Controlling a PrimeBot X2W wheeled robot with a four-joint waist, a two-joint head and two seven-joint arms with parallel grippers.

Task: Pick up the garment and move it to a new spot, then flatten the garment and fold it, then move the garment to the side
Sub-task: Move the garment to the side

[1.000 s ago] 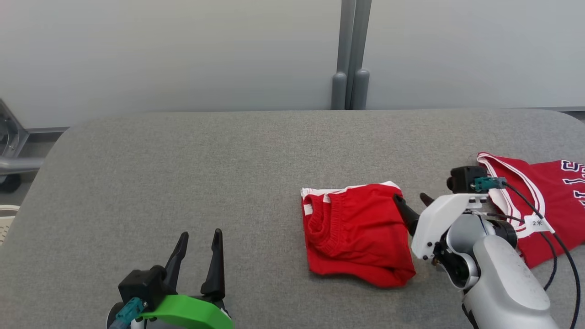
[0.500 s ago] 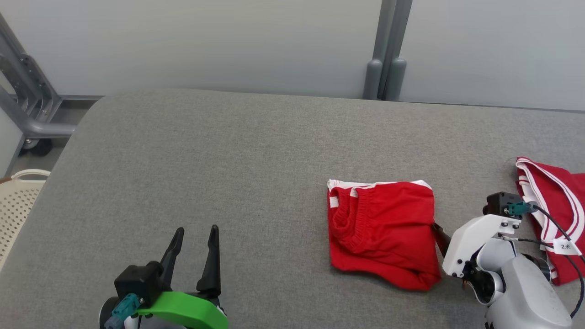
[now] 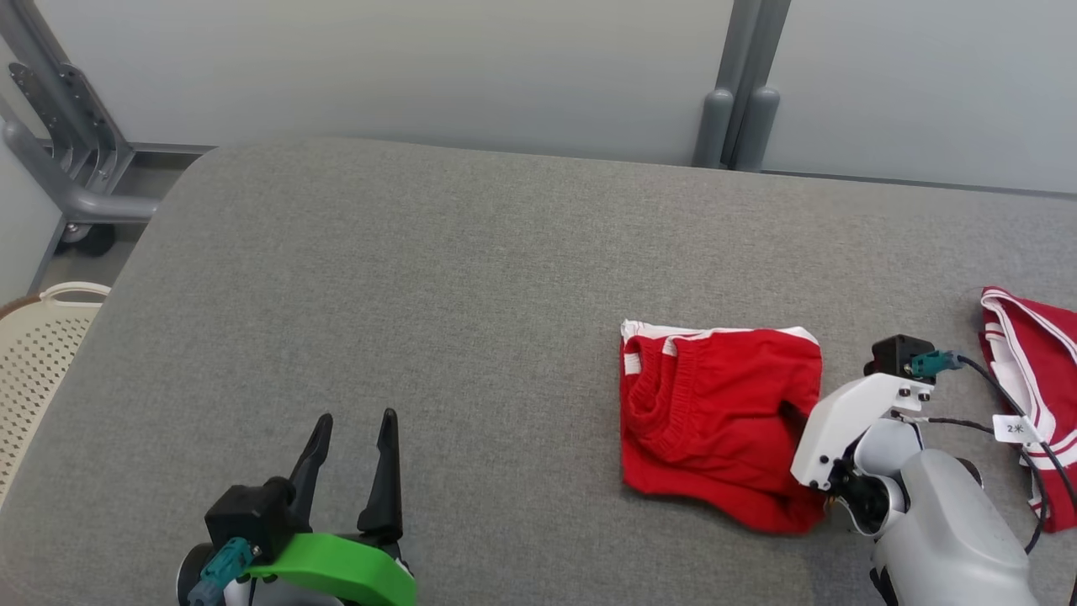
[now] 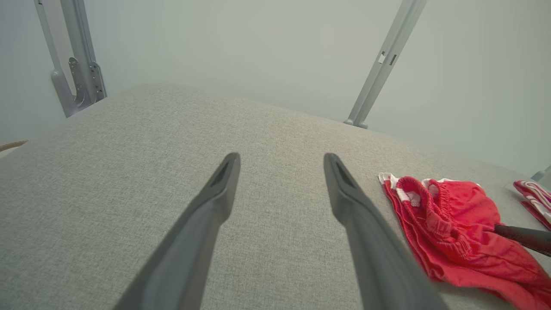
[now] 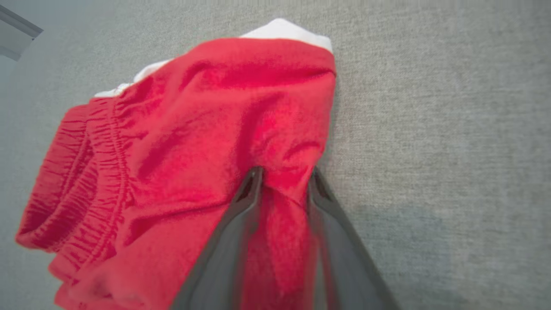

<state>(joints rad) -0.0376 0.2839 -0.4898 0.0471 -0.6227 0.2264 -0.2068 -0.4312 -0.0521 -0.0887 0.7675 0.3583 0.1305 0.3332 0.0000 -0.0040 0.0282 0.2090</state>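
The right hand (image 5: 286, 172) is pinching a raised fold of the garment (image 3: 715, 421) between its two dark fingers, which are standing only a little apart with red cloth filling the gap. The fabric is puckering around the fingertips. The grip is sitting on the edge of the garment nearest this hand, and the rest of the cloth is spreading ahead of the fingertips and off to their left.

The garment, red with a gathered elastic waistband and a strip of white trim at the edge farthest from the hand, is lying folded on the gray table (image 3: 421, 295). The waistband is resting on the side away from the gripping fingers.

Behind the right hand, beyond its wrist, a striped red cloth (image 3: 1031, 362) is lying on the table, well apart from the garment.

The left hand (image 3: 356, 418) is hovering over bare table with its fingers spread wide and nothing between them. The garment is sitting well off to this hand's right and slightly ahead of its fingertips. A pale perforated basket (image 3: 34, 353) is standing off the table's edge, to this hand's left.
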